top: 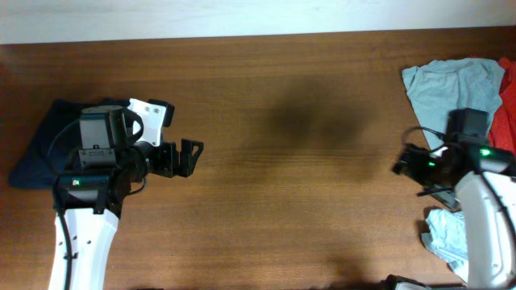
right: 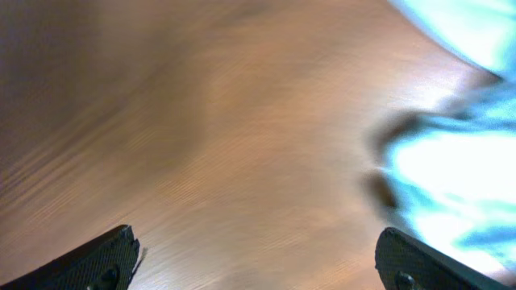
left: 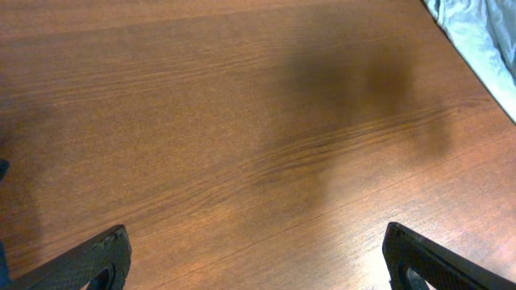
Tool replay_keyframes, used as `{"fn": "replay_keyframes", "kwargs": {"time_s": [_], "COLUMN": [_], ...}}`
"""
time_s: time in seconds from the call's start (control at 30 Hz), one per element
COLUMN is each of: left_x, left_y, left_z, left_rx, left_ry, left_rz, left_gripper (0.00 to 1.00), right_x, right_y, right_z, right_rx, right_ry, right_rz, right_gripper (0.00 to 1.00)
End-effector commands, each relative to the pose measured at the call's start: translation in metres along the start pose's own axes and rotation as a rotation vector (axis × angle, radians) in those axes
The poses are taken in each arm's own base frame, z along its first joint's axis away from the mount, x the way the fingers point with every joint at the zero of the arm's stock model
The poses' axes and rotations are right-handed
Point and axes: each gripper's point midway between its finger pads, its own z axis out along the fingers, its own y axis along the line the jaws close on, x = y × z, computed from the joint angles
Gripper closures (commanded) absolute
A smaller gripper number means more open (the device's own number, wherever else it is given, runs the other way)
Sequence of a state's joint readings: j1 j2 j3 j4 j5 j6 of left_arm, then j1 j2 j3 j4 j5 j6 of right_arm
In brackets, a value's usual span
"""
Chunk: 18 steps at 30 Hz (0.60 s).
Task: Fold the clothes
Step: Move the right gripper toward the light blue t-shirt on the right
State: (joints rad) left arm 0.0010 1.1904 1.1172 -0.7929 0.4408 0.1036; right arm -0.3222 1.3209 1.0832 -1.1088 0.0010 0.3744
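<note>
Two spread tools [top: 193, 157] [top: 401, 169] hang near three garments [top: 36, 149] [top: 443, 89] [top: 506, 105].

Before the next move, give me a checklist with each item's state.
1. Left gripper open, empty: ok.
2. Right gripper open, empty: ok.
3. Table bare between the arms: ok.
4. Pale grey-blue T-shirt spread flat: not ok, crumpled at the right edge, partly under the right arm.
5. Navy garment free of the left arm: not ok, the arm overlaps it from above.
6. Red-orange garment shape: cannot tell, cut by the frame.

1 garment [top: 32, 153] far left (under left arm [top: 81, 234]), clothes heap [top: 443, 89] right
</note>
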Motion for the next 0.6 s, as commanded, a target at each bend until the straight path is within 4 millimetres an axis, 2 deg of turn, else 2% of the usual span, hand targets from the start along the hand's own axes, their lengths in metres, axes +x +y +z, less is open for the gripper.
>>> {"fn": "replay_keyframes", "kwargs": {"time_s": [0.0, 0.1, 0.17, 0.2, 0.23, 0.43, 0.57], "left_x": [-0.006, -0.007, -0.006, -0.007, -0.008, -0.008, -0.008], "left_y": [-0.007, -0.007, -0.007, -0.007, -0.006, -0.006, -0.006], "left_z": [-0.003, -0.003, -0.003, -0.003, -0.003, -0.003, -0.003], "left_rx": [0.027, 0.027, 0.027, 0.027, 0.026, 0.026, 0.026], "left_ry": [-0.017, -0.019, -0.017, -0.019, -0.022, -0.024, -0.024], "left_rz": [0.004, 0.005, 0.004, 0.005, 0.007, 0.008, 0.008], "left_gripper": [0.01, 0.01, 0.01, 0.01, 0.01, 0.01, 0.01], "right_x": [-0.014, -0.012, -0.008, -0.001, 0.003, 0.016, 0.026], "right_y": [-0.059, -0.095, -0.110, -0.115, -0.117, -0.113, -0.114], "right_z": [0.005, 0.018, 0.030, 0.043, 0.049, 0.097, 0.108], "right_rx": [0.194, 0.267, 0.295, 0.305, 0.314, 0.296, 0.297], "right_ry": [-0.014, 0.045, 0.097, 0.154, 0.180, 0.263, 0.268], "right_rz": [0.218, 0.392, 0.462, 0.498, 0.513, 0.529, 0.530], "right_gripper": [0.01, 0.01, 0.00, 0.00, 0.00, 0.18, 0.28]}}
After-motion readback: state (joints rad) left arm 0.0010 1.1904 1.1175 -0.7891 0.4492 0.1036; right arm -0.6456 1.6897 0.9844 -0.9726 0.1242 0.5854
